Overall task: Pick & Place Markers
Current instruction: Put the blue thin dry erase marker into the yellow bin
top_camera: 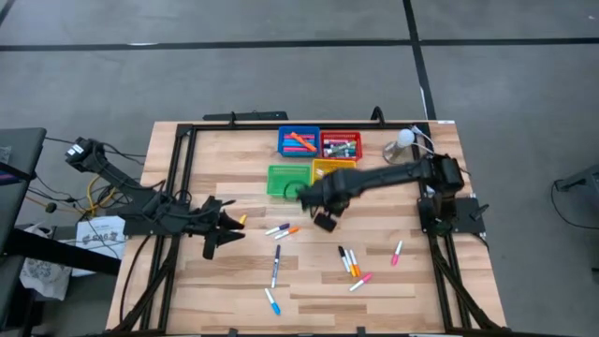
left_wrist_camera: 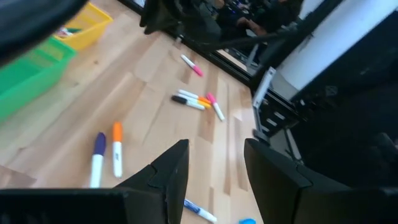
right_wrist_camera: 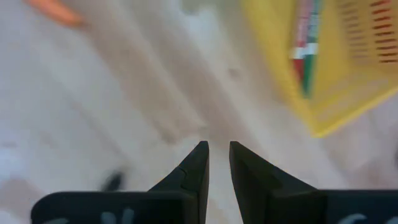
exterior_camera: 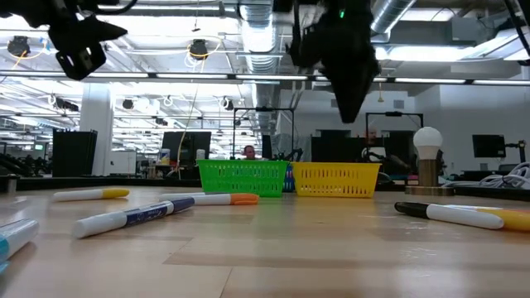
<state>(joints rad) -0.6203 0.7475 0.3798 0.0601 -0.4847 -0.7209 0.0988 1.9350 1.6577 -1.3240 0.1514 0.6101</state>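
Loose markers lie scattered on the wooden table (top_camera: 309, 281): a purple- and orange-capped pair (top_camera: 280, 228), a blue one (top_camera: 276, 265), a cluster (top_camera: 350, 261) and a pink one (top_camera: 397, 252). More markers fill the blue tray (top_camera: 298, 142) and the red tray (top_camera: 340, 146). My right gripper (right_wrist_camera: 217, 147) points down over bare wood just near of the yellow tray (right_wrist_camera: 292, 81). Its fingers stand a narrow gap apart with nothing between them. My left gripper (left_wrist_camera: 214, 149) hovers open and empty at the table's left (top_camera: 227, 230).
The green tray (top_camera: 284, 181) and the yellow tray (top_camera: 333, 169) stand side by side in front of the blue and red ones. A white bulb on a stand (top_camera: 403, 140) is at the far right. Bare wood lies along the near edge.
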